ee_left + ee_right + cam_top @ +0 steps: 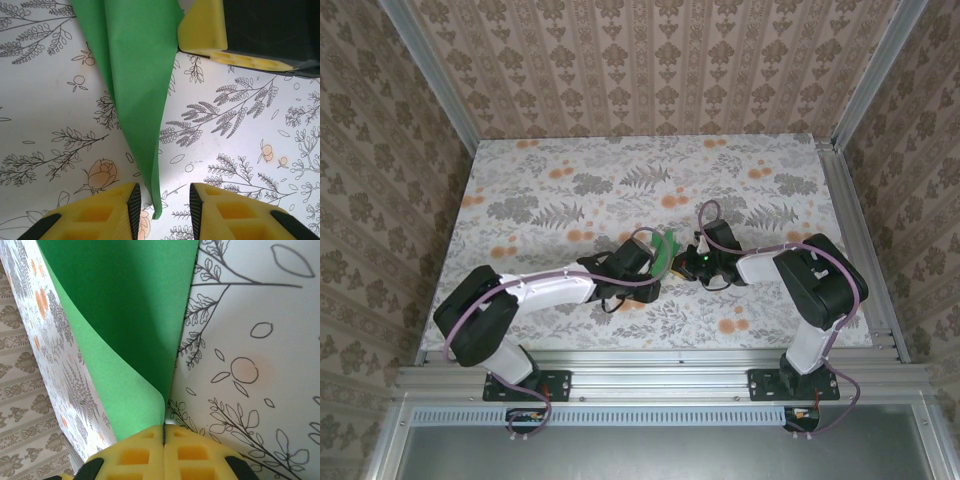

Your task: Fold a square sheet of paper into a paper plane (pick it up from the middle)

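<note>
Green and thin, the folded paper [135,75] is pinched by the right gripper [163,436]. Its two yellow jaws are pressed tight together, with no gap between them. One edge of the paper is caught in the line where they meet. From those shut jaws the paper is curved up and away, and most of it is spread to the left of that line in the right wrist view.

The left gripper [162,207] is held partly open, with a clear gap between its two yellow fingers [95,215]. The long pointed end of the paper is aimed into that gap. It is nearer to the finger on the left of the left wrist view than to the other one. The point is not squeezed by these jaws. Nor is it touched by the nearer black pad.

Beyond the left jaws, at the wide end of the paper, a yellow finger [200,30] of the right gripper is seen just beside the paper's edge. Under the jaws, the table [240,125] with its flower and leaf drawings is seen. From above, the paper is seen between the two grippers, which are set tip to tip.
</note>
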Motion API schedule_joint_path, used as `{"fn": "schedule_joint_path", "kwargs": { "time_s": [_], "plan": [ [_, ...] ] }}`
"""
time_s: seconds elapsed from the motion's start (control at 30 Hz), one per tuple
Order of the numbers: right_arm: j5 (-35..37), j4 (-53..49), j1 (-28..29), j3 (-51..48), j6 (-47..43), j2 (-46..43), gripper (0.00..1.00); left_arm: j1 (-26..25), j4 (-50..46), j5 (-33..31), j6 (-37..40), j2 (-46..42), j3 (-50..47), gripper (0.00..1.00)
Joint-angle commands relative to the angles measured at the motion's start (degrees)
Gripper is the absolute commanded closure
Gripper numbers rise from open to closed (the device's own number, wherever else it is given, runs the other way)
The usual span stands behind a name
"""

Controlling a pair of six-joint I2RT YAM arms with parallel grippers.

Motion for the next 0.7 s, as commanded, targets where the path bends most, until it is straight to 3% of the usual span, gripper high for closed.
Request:
{"fn": "schedule_joint_path", "kwargs": {
  "time_s": [0.0,0.23,0.43,0.67],
  "plan": [
    [0.4,-1.7,-0.2,1.4,-1.5,0.1,1.00,-0.4,-0.1,-0.9,-1.0,1.4,-0.4,0.66],
    [0.5,-2.4,-0.2,1.5,-1.8,-0.3,1.00,-1.3,-2.8,-3.5,-0.1,4.1,1.2,0.71],
    [0.8,-3.4,-0.3,1.7,-2.5,-0.8,1.00,-2.0,-4.5,-4.9,1.4,6.4,2.8,0.83],
    [1.4,-4.2,-0.2,2.2,-3.2,-1.4,1.00,-2.9,-8.8,-7.8,4.2,8.0,4.5,0.87]
  ]
}}
